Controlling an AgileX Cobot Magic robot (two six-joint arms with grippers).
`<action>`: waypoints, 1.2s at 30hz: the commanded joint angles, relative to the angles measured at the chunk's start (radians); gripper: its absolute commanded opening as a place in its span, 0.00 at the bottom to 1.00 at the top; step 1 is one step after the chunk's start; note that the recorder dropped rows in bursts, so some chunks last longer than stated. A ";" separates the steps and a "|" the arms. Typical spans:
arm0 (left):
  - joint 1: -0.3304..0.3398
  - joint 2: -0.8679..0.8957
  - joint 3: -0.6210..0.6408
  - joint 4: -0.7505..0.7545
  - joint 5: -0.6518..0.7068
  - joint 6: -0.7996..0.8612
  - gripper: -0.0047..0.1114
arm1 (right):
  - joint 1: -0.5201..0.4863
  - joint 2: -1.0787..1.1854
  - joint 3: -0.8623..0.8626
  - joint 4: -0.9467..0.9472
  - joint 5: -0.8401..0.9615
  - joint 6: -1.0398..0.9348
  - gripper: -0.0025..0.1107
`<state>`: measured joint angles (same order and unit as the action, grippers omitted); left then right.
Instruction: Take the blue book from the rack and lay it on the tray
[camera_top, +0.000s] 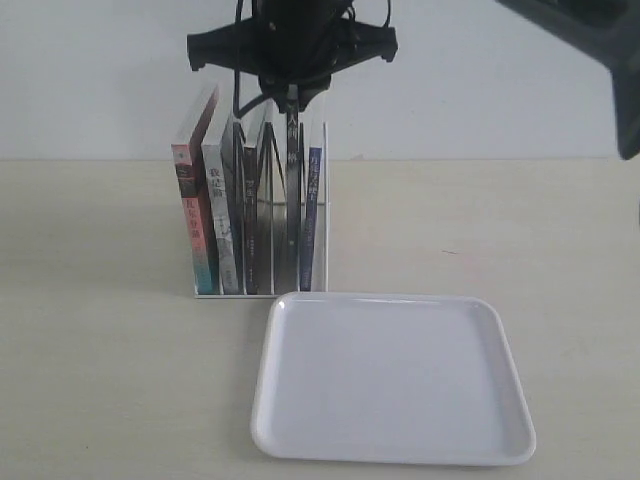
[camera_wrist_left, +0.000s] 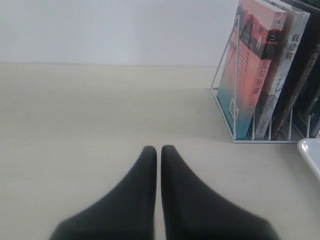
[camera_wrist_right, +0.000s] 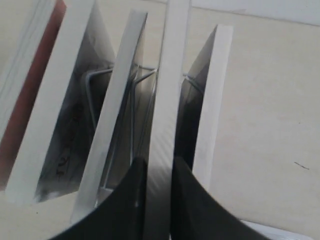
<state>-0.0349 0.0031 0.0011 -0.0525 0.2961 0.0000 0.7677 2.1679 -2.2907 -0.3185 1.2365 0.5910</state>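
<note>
The white wire rack (camera_top: 326, 225) stands behind the tray and holds several upright books. My right gripper (camera_top: 291, 100) reaches down from above and is shut on the top edge of the blue book (camera_top: 292, 190), the second from the right, which stands a little higher than its neighbours. In the right wrist view my right gripper (camera_wrist_right: 159, 167) pinches the page edge of the blue book (camera_wrist_right: 167, 100). The white tray (camera_top: 390, 375) lies in front, with nothing on it. My left gripper (camera_wrist_left: 158, 148) is shut on nothing, low over the table, apart from the rack (camera_wrist_left: 223, 116).
A pink-and-teal book (camera_top: 190, 220) leans at the rack's left end, with a white-spined and black-spined books (camera_top: 250, 210) beside it. A lighter-spined book (camera_top: 313, 210) stands right of the held one. A dark arm part (camera_top: 600, 50) hangs at the upper right. A tray corner (camera_wrist_left: 311, 152) shows beside the rack.
</note>
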 joint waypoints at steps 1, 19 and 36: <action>0.002 -0.003 -0.001 -0.004 -0.004 0.000 0.08 | -0.003 0.030 -0.005 -0.018 -0.015 -0.003 0.02; 0.002 -0.003 -0.001 -0.004 -0.004 0.000 0.08 | -0.003 0.042 -0.005 -0.042 -0.020 -0.030 0.02; 0.002 -0.003 -0.001 -0.004 -0.004 0.000 0.08 | -0.001 -0.101 -0.005 -0.067 -0.015 -0.049 0.38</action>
<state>-0.0349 0.0031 0.0011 -0.0525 0.2961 0.0000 0.7677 2.1337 -2.2907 -0.3702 1.2176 0.5498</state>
